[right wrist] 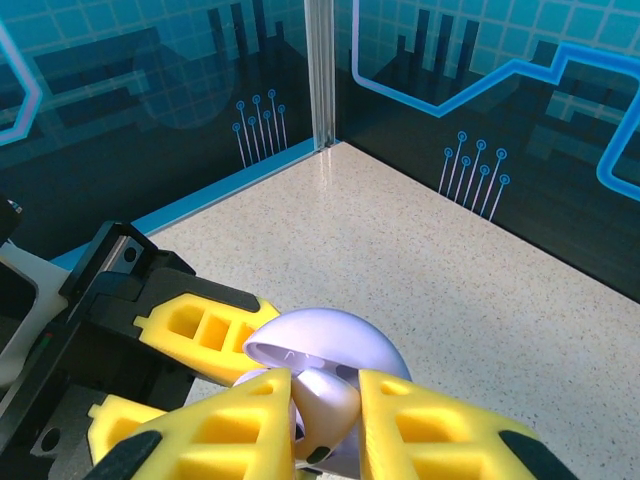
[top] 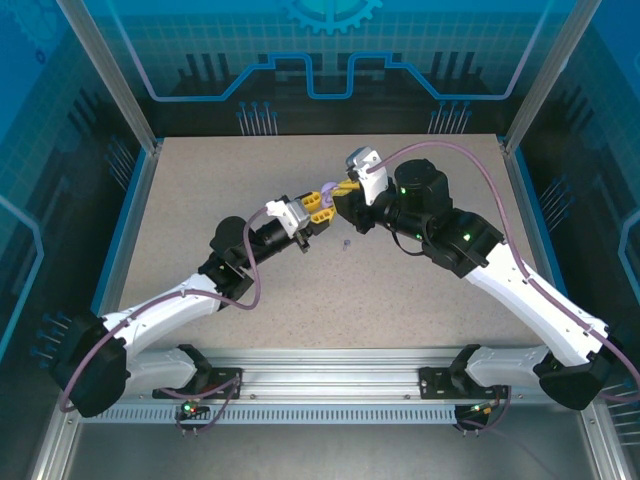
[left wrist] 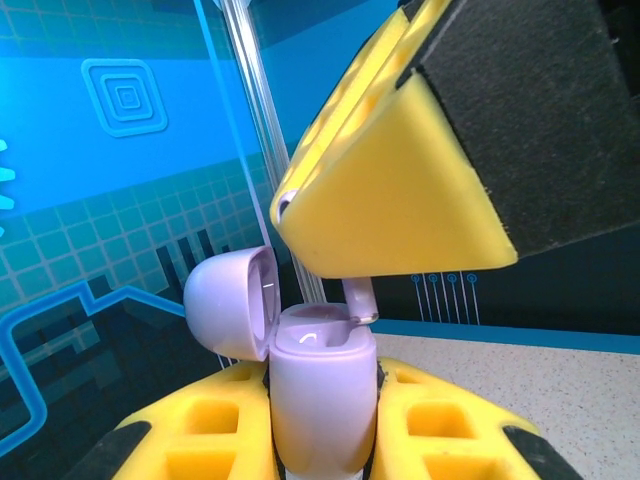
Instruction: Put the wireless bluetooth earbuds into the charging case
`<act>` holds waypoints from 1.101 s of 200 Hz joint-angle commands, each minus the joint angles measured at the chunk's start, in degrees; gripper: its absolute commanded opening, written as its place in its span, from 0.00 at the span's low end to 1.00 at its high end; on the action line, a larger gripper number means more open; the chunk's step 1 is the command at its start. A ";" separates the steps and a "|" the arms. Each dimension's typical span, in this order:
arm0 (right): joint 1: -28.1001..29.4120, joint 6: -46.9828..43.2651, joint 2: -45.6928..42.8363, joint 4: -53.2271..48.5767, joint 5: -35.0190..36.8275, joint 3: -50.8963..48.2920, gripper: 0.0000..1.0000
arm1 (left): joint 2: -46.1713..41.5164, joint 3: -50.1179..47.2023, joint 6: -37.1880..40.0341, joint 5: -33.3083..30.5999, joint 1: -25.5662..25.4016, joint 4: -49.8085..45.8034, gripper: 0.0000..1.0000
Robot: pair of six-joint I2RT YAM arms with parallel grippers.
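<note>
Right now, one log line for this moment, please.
left gripper: shut on case | lid: open | right gripper: shut on bud, at case mouth

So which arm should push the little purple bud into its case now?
The right one, probably. The right gripper pinches the purple earbud just above the purple case, whose lid stands open, with the stem at the opening. The left gripper is shut on that case, so it has no free fingers.
</note>
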 commanded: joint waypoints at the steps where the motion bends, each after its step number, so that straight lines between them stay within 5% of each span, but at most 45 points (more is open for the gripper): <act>1: -0.22 0.97 0.53 1.78 -0.39 -0.40 0.21 | -1.16 2.10 0.46 0.48 -0.72 1.22 0.00; 110: -0.38 -4.43 -1.13 -0.77 2.98 -1.76 0.19 | -1.52 2.37 0.46 0.06 -0.96 0.73 0.00; 166: -0.09 -7.87 0.74 -3.77 -3.00 0.63 0.19 | -1.08 3.34 -0.80 0.33 -0.95 0.28 0.00; 220: 0.36 -7.21 2.53 -4.29 -1.55 2.68 0.23 | 0.00 3.65 -1.81 0.12 -0.93 -0.01 0.00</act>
